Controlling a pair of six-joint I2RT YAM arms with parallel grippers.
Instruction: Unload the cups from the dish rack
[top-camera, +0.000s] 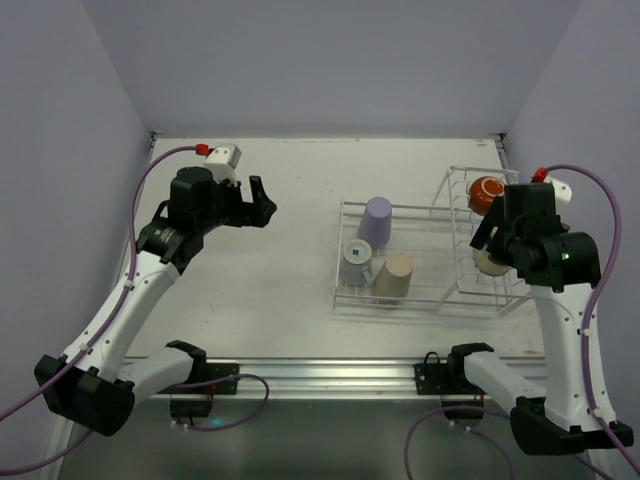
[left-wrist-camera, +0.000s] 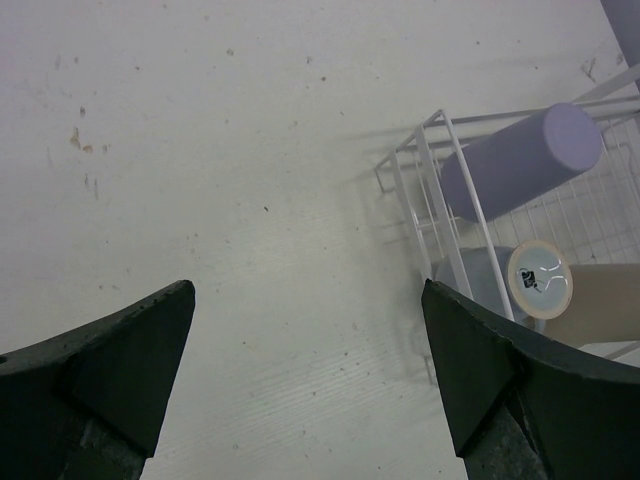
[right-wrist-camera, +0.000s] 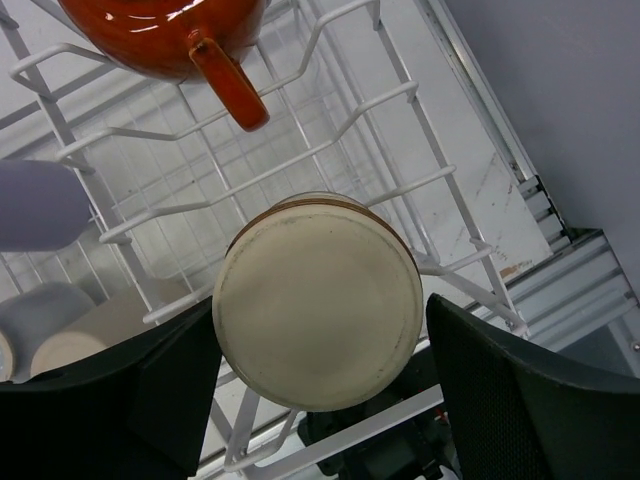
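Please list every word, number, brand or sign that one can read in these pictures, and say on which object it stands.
No text can be read in any of the three views.
Round sticker on the base of the light blue-grey cup: it carries a small dark mark, too small and blurred to read.
Nothing else in view shows lettering.

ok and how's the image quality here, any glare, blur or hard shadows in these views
Top view: even, soft light, with only faint shadows beneath the dish rack. Left wrist view: the lavender tumbler is reasonably sharp, while the left gripper looks dark and blurry up close. Right wrist view: bright glare streaks on the orange-red mug, and the right gripper is dark and nearly featureless.
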